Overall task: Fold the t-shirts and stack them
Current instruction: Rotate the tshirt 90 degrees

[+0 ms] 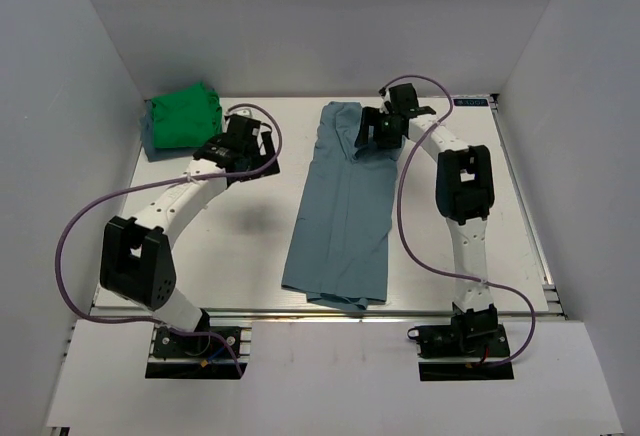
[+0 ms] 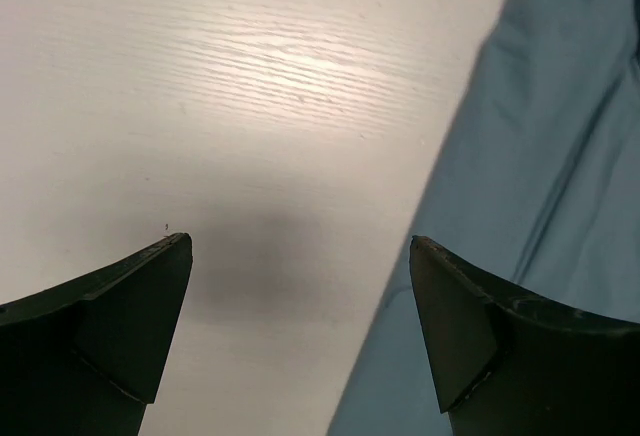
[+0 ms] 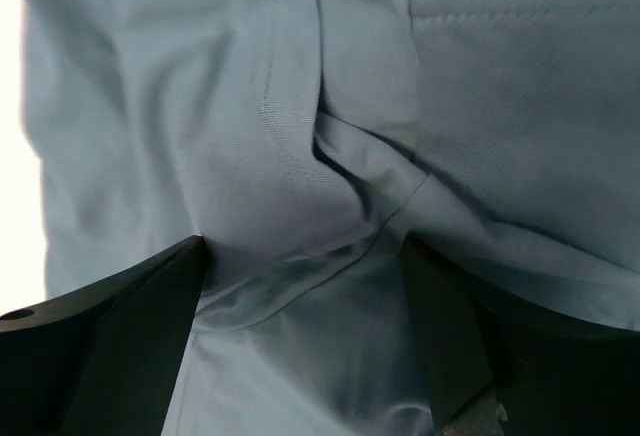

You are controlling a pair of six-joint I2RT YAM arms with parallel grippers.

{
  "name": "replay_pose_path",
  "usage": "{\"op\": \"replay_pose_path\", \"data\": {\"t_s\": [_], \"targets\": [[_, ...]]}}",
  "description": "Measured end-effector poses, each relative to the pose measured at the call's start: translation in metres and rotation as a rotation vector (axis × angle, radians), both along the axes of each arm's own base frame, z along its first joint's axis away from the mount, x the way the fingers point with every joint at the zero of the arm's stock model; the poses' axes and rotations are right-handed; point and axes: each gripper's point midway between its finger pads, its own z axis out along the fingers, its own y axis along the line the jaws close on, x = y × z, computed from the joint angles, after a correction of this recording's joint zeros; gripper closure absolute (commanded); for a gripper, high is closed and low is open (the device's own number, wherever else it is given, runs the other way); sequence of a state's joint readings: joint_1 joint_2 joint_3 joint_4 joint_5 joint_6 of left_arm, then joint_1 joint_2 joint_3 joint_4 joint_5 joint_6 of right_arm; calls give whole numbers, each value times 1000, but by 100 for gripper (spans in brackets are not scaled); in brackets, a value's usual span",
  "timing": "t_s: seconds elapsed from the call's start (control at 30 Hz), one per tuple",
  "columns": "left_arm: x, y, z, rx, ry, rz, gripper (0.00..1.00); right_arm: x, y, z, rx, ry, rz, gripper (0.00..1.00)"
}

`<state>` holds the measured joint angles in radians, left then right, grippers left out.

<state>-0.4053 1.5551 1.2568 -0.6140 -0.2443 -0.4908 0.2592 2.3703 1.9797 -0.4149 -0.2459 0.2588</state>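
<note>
My left base [image 1: 195,344] and right base [image 1: 465,341] stand nearest, at the near edge of the table [image 1: 240,246]. From above, the blue-grey t-shirt [image 1: 340,206] lies long in the middle, and the green t-shirt [image 1: 183,119] is a compact lump at the far left corner. My left gripper [image 1: 255,154] hangs between them, and my right gripper [image 1: 378,136] is over the far end of the blue-grey t-shirt.

In the left wrist view my fingers [image 2: 130,306] are spread wide above bare table, with the shirt edge just beside the right one.

In the right wrist view my fingers [image 3: 140,326] are also spread, low on the cloth, with a wrinkled fold between them.
</note>
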Motion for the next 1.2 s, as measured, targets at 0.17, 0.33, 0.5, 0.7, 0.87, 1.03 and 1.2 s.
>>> {"op": "replay_pose_path", "data": {"t_s": [0.17,0.33,0.5,0.7,0.87,1.03,1.2], "targets": [[14,24,-5,-10,-11,53,0,-2,2,-10,11,29,-10,32],[13,27,-17,-44,5,38,0,2,6,-5,43,22,-22,43],[7,26,-30,-63,36,10,0,6,10,0,65,7,-24,96],[6,19,-36,-94,37,-31,0,5,20,3,66,-17,13,96],[2,13,-51,-110,66,-64,0,1,39,8,34,-66,92,90],[-3,9,-66,-123,106,-82,0,-7,72,17,-8,-132,189,84],[-5,6,-77,-131,130,-99,0,-21,100,16,-48,-168,276,74]]}}
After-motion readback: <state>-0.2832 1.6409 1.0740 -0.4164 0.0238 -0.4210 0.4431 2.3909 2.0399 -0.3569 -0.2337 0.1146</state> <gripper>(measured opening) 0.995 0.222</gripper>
